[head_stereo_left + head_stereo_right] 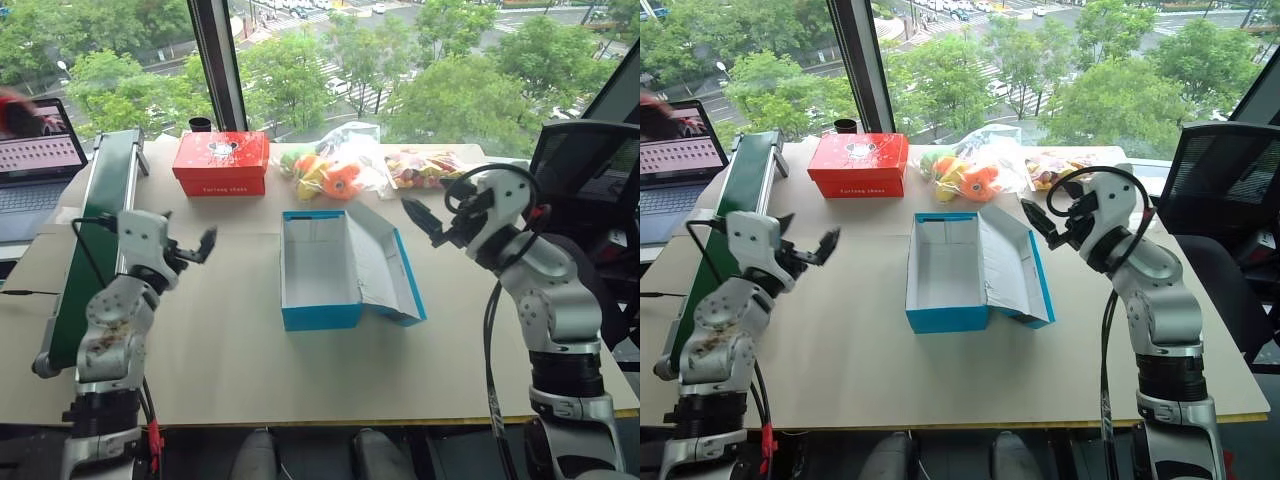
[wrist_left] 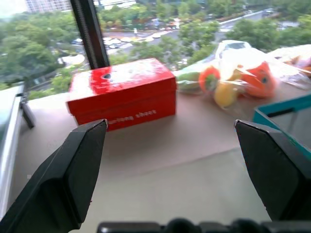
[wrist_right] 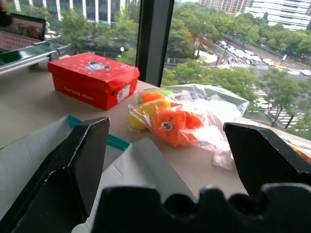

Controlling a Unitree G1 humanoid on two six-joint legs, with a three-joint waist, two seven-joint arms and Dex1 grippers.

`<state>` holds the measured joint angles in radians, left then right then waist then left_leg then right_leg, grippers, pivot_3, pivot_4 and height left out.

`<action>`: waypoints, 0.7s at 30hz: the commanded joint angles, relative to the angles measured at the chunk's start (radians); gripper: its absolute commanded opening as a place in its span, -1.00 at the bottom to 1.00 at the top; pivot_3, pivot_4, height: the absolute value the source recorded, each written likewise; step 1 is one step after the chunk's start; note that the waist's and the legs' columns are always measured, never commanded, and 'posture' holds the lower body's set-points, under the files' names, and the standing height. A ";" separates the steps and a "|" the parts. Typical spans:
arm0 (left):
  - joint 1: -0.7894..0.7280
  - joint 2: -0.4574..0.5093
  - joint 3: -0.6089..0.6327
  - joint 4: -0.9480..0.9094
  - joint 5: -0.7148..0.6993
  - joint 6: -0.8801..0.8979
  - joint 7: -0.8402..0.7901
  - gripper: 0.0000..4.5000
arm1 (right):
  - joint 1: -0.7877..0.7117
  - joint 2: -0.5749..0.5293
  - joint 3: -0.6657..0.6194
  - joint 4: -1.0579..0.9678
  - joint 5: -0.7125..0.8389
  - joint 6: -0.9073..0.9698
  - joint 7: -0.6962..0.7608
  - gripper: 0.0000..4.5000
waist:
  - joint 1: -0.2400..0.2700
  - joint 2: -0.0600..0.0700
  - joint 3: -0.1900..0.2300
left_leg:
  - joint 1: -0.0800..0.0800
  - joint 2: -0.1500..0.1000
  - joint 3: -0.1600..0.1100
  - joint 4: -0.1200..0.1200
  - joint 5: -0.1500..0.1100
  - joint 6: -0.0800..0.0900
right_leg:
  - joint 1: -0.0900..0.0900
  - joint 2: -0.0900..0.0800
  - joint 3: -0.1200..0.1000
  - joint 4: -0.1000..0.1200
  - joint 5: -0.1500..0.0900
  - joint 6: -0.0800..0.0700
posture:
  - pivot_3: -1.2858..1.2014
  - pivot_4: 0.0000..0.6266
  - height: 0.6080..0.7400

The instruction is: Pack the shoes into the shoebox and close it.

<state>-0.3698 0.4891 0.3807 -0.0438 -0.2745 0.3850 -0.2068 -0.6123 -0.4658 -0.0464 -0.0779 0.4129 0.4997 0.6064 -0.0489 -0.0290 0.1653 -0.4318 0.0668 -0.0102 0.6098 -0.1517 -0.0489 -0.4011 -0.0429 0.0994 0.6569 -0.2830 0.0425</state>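
The tabletop [image 1: 250,370] carries the shoebox [image 1: 320,270], which lies between the 2 grippers with its lid folded open toward the right gripper; its white interior holds nothing. The green conveyor [image 1: 95,230] runs along the outer side of the left gripper. The red box [image 1: 222,163] sits ahead of the left gripper, near the window. 2 clear bags of orange-and-yellow toys [image 1: 335,170] lie ahead of the right gripper, past the shoebox. The left gripper [image 1: 190,248] hovers with fingers spread wide, holding nothing. The right gripper [image 1: 425,225] hovers just beside the lid, fingers likewise spread, holding nothing.
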 commanded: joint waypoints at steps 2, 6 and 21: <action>0.008 0.055 0.086 -0.035 0.025 0.085 0.088 1.00 | -0.094 0.039 0.057 0.021 0.044 0.024 0.104 0.99 | 0.004 0.000 0.000 | -0.004 0.000 0.000 0.000 0.000 0.000 | -0.004 0.000 0.000 0.002 0.000 -0.001 | 0.03 -0.52 0.99; 0.047 0.084 0.140 -0.037 0.022 0.113 0.108 1.00 | -0.133 0.102 0.135 0.079 0.027 -0.007 0.180 0.99 | 0.005 -0.001 0.000 | -0.004 0.000 -0.001 0.001 0.000 0.000 | -0.004 0.000 -0.002 0.004 0.001 -0.001 | 0.03 -0.52 0.99; -0.121 0.186 0.194 0.248 -0.014 0.202 0.102 1.00 | -0.162 0.265 0.222 0.129 -0.032 -0.074 0.213 0.99 | 0.012 -0.005 0.002 | -0.004 0.000 -0.003 0.002 0.001 -0.002 | -0.005 0.000 -0.005 0.007 0.001 -0.001 | 0.03 -0.52 0.99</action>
<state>-0.4335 0.6363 0.5755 0.1439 -0.2815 0.5761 -0.1000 -0.7462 -0.2028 0.1806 0.1034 0.3762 0.4452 0.8057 -0.0370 -0.0338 0.1675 -0.4356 0.0668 -0.0141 0.6121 -0.1504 -0.0510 -0.4057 -0.0426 0.0944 0.6641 -0.2822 0.0412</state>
